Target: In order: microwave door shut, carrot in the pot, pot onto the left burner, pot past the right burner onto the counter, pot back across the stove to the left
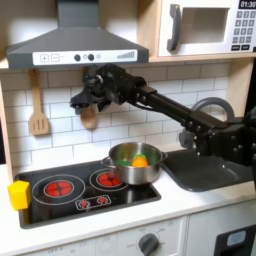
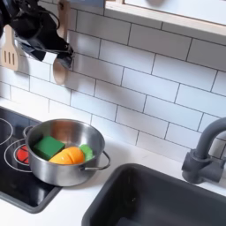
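Observation:
The microwave door (image 1: 200, 27) at the first exterior view's top right stands shut, its grey bar handle on its left side. The steel pot (image 1: 135, 163) (image 2: 64, 152) sits at the right end of the black stove (image 1: 70, 195) (image 2: 13, 181), partly over the right red burner. Inside the pot lies the orange carrot (image 1: 140, 160) (image 2: 69, 156) next to a green piece. My gripper (image 1: 85, 103) (image 2: 55, 58) hangs high above the stove by the tiled wall, up and left of the pot in both exterior views. It is open and holds nothing. The pale counter (image 1: 190, 200) (image 2: 75, 199) surrounds the stove.
A yellow block (image 1: 18, 193) stands at the stove's left edge in the first exterior view. Wooden utensils (image 1: 38, 112) hang on the wall behind my gripper. A dark sink (image 1: 205, 170) (image 2: 159, 199) with a grey faucet (image 2: 203, 154) lies right of the pot. A range hood (image 1: 75, 40) overhangs the stove.

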`<control>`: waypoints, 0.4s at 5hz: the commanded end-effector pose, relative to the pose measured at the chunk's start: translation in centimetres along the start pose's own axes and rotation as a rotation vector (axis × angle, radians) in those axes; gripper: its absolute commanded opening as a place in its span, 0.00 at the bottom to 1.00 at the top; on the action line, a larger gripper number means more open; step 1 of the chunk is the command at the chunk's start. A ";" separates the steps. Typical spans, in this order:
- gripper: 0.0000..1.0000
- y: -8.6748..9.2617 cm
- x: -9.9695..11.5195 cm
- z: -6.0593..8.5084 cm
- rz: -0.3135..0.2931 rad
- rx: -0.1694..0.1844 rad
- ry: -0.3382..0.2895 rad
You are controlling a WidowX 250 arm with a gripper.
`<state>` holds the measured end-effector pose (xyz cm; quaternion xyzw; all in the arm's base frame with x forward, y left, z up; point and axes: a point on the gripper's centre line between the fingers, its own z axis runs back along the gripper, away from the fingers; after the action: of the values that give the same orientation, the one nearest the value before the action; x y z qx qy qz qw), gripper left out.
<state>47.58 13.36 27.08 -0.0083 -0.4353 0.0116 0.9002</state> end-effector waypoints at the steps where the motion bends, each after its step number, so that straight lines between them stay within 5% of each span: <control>1: 1.00 0.1 -0.1 -0.2 -0.002 0.002 -0.003; 2: 1.00 0.0 0.4 -0.3 -0.011 -0.008 -0.020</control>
<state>48.18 13.45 26.91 -0.0082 -0.4420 0.0056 0.8970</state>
